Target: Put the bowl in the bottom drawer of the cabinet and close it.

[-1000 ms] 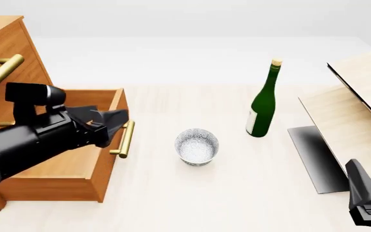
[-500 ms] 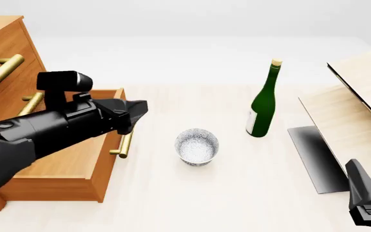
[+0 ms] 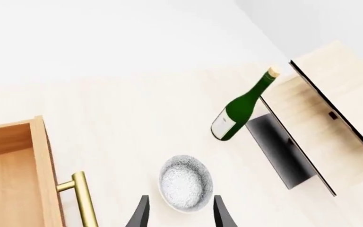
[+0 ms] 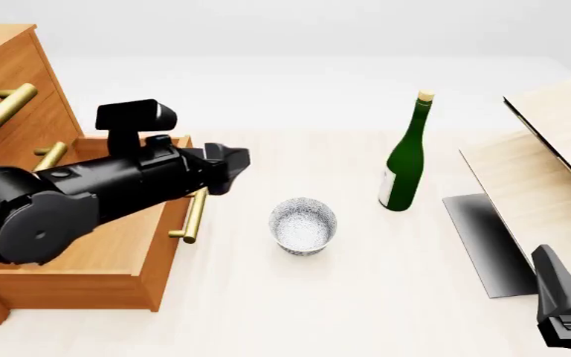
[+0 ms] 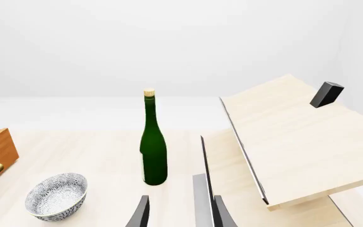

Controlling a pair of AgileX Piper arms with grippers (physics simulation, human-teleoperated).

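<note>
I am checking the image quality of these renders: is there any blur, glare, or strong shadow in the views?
Front view: sharp and evenly lit; the bowl and green bottle cast only faint shadows, no glare. Left wrist view: also sharp, but tilted, so the bottle appears leaning. Right wrist view: clear, bright white background, soft shading inside the bowl.

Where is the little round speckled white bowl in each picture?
Front view: the little round speckled white bowl stands mid-table, right of the open bottom drawer.
Left wrist view: just ahead of the fingertips.
Right wrist view: at a lower corner.
Shared landmark: the tall green glass bottle.
</note>
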